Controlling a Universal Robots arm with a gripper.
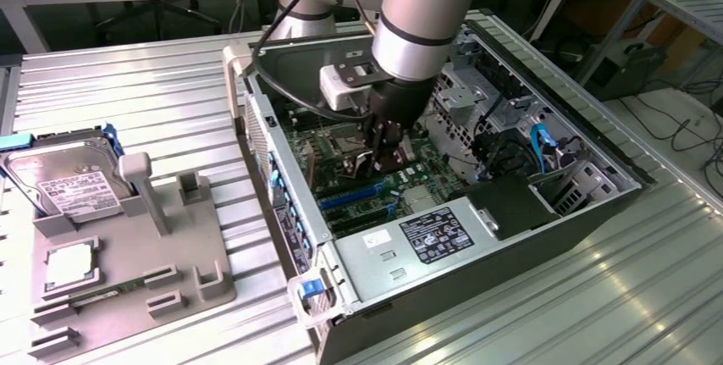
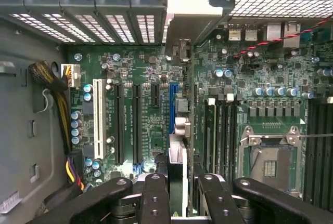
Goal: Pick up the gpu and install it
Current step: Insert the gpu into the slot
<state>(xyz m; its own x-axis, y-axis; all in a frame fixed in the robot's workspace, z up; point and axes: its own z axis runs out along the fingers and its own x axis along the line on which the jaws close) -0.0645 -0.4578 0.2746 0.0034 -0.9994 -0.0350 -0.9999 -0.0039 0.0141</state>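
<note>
The open computer case [image 1: 283, 204] lies on its side on the metal table, with my arm reaching down into it. My gripper [image 1: 388, 141] is shut on the gpu [image 1: 373, 166], a thin dark card held on edge just above the green motherboard [image 1: 339, 149]. In the wrist view the gpu [image 2: 178, 167] runs edge-on from between my gripper's [image 2: 179, 198] black fingers [image 2: 156, 198] toward the case's rear wall, where its silver bracket [image 2: 190, 13] sits. The card lies right beside the blue slot [image 2: 171, 107]. I cannot tell whether it is seated.
A grey holder tray [image 1: 135, 280] at the exterior view's left carries a silver hard drive [image 1: 68, 183], a processor chip [image 1: 70, 265] and a green memory stick [image 1: 107, 290]. Inside the case are the power supply [image 1: 435, 238], blue cables [image 1: 540, 145] and an empty processor socket [image 2: 270, 164].
</note>
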